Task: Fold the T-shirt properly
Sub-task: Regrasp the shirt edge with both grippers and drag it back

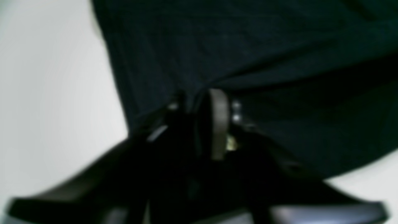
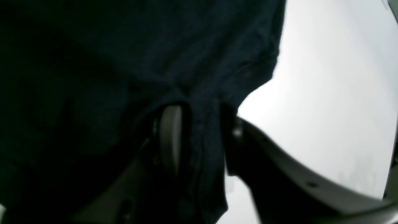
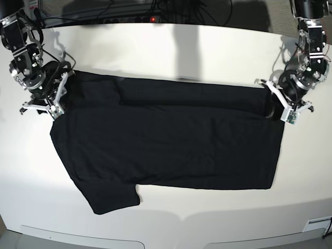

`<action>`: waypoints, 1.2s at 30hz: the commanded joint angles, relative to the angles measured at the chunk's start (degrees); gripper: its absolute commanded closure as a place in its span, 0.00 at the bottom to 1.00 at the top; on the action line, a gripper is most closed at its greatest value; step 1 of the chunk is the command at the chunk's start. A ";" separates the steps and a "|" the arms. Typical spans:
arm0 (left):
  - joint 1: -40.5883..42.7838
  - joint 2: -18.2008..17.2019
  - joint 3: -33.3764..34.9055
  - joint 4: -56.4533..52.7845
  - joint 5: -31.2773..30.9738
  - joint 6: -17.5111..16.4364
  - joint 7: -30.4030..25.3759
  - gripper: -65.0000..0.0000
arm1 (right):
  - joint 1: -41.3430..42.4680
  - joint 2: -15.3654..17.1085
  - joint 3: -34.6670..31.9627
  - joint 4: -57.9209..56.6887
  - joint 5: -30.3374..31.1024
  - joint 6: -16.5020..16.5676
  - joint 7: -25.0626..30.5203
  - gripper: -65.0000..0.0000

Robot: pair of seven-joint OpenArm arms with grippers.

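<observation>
You see the black T-shirt point(image 3: 171, 145) spread flat across the white tabletop point(image 3: 207, 46), plain side up, top edge folded over.

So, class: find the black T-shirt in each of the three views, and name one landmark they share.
Left wrist: the T-shirt fills the top and right, between the left hand's slightly open fingers.
Right wrist: it fills the left and centre, under the right hand's partly open fingers.
Base: spread across the centre.
Shared landmark: the white table.

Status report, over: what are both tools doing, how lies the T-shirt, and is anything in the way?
Left tool slightly open at T-shirt edge. Right tool partly open at opposite edge. Shirt spread on white table, plain side up. Nothing blocking.
</observation>
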 commanded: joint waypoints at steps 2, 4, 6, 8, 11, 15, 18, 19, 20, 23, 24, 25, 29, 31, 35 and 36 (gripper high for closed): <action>-0.81 -0.87 -0.52 1.62 -2.19 2.03 0.33 0.65 | 0.79 1.49 0.79 0.61 -0.11 -1.40 0.90 0.60; -0.81 -1.03 -0.52 2.95 -3.54 3.37 2.73 0.64 | 0.76 1.57 0.79 0.61 -0.09 -1.57 0.87 0.60; -0.81 -1.01 -0.52 5.07 -4.42 4.57 5.86 0.64 | 0.76 1.57 0.85 0.61 -0.09 -1.79 0.63 0.61; -0.81 -1.01 -0.52 7.91 -5.88 6.08 9.16 0.64 | 0.74 1.57 1.38 0.90 0.35 -1.97 0.55 0.61; -0.79 -1.01 -0.52 12.66 -8.46 7.54 12.22 0.65 | 0.72 1.57 3.15 2.67 0.76 -1.97 -0.31 0.61; -0.79 -0.98 -0.52 18.01 -13.38 7.76 12.52 0.65 | 0.70 1.57 6.16 7.04 0.79 -1.97 -4.68 0.61; -0.81 -0.96 -0.52 19.45 -16.06 7.78 13.46 0.65 | 0.57 1.55 7.61 9.51 1.42 -1.97 -7.21 0.61; -0.76 -0.92 -0.52 19.45 -17.31 7.78 14.23 0.65 | 0.57 1.55 7.85 9.97 2.69 -1.97 -7.67 0.61; -0.57 -0.76 -0.52 19.45 -18.60 7.76 15.45 0.65 | 0.57 1.53 7.93 10.19 4.37 -1.95 -7.85 0.61; 0.85 -0.52 -0.46 19.39 -23.47 7.76 17.84 0.74 | 0.57 0.39 7.93 10.23 9.53 -1.90 -8.00 0.61; 1.55 -0.52 -0.46 19.39 -24.48 7.74 17.55 0.78 | 0.57 -0.57 7.93 10.23 10.40 -1.88 -8.07 0.62; 2.19 -0.52 -0.46 19.39 -25.49 7.72 17.40 0.83 | 0.57 -1.73 7.91 10.23 11.61 -1.90 -8.15 0.65; 4.52 -0.50 -0.46 19.26 -24.92 7.56 14.51 1.00 | 0.39 -6.36 7.91 10.21 14.47 -1.66 -8.24 0.92; 5.33 -0.50 -0.46 18.51 -23.10 7.58 12.98 1.00 | 0.42 -8.09 7.91 10.21 14.43 -1.68 -8.31 1.00; 5.35 -0.50 -0.42 14.23 -24.26 7.58 11.76 1.00 | 0.39 -10.86 7.91 10.21 13.31 -1.64 -10.84 1.00; 5.35 -0.50 -0.42 12.85 -24.46 7.58 10.97 1.00 | 0.37 -11.37 7.91 10.21 13.35 -1.64 -11.69 1.00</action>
